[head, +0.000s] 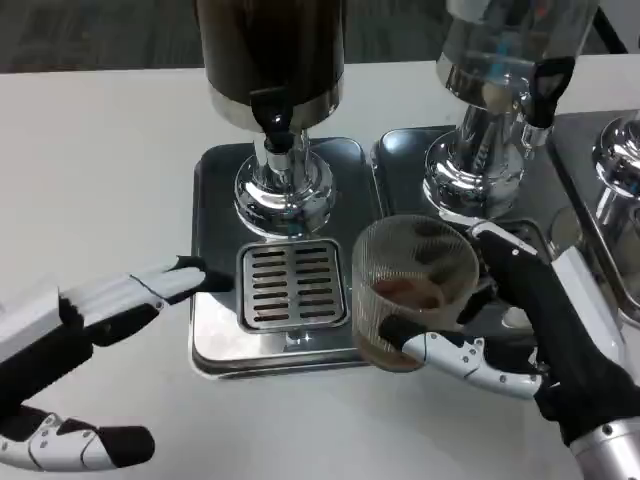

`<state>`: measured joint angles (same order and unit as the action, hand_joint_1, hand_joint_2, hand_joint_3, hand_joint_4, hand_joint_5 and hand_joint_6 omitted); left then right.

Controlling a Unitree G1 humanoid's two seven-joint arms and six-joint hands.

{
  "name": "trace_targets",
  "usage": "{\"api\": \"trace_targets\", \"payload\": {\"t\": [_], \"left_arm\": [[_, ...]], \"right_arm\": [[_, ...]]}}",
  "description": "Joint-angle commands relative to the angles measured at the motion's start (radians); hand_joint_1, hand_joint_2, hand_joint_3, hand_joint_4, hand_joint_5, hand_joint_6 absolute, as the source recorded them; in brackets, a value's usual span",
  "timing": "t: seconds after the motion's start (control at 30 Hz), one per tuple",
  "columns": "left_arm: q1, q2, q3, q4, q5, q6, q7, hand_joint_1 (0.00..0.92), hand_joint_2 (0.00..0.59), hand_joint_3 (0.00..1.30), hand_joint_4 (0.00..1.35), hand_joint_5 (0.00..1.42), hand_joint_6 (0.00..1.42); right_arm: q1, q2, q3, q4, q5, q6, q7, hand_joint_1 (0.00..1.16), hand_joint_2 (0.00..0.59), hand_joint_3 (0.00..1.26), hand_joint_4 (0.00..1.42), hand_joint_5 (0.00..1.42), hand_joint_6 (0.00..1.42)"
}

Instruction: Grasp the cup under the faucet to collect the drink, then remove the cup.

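Spill risk: right hand [530,330] gripped the ribbed glass cup [413,290] tilted beside the drip grate [292,284]; left hand [120,300] was open, idle.

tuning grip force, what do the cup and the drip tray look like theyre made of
Cup: looks like clear ribbed plastic or glass; the right hand holding it shows through the wall. Drip tray: apparently polished metal, with mirror-like reflections and a slotted grate.
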<state>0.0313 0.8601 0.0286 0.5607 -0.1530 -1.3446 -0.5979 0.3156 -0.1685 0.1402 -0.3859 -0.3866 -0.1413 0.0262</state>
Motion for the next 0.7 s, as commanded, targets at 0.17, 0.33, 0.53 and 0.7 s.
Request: {"api": "trace_targets", "payload": {"t": [0.17, 0.33, 0.53, 0.7], "left_arm": [[0.013, 0.016, -0.001, -0.014, -0.009, -0.009, 0.006, 0.0, 0.134, 0.13, 0.02, 0.06, 0.17], [0.017, 0.016, -0.001, -0.017, 0.0, -0.014, 0.006, 0.0, 0.131, 0.13, 0.02, 0.06, 0.17], [0.025, 0.015, 0.009, -0.024, 0.015, -0.016, 0.01, 0.0, 0.139, 0.14, 0.02, 0.06, 0.17], [0.025, 0.018, 0.005, -0.023, 0.017, -0.012, 0.006, 0.0, 0.139, 0.14, 0.02, 0.06, 0.17]], "right_arm": [[0.003, 0.006, 0.0, -0.046, 0.011, -0.016, -0.007, 0.74, 0.23, 0.55, 0.66, 0.76, 0.75], [0.01, 0.003, -0.002, -0.052, 0.007, -0.023, -0.009, 0.74, 0.231, 0.55, 0.67, 0.77, 0.76], [0.017, 0.003, -0.007, -0.057, 0.011, -0.026, -0.011, 0.74, 0.231, 0.55, 0.67, 0.77, 0.77], [0.023, 0.004, -0.012, -0.065, 0.017, -0.023, -0.009, 0.74, 0.231, 0.55, 0.69, 0.78, 0.78]]}}
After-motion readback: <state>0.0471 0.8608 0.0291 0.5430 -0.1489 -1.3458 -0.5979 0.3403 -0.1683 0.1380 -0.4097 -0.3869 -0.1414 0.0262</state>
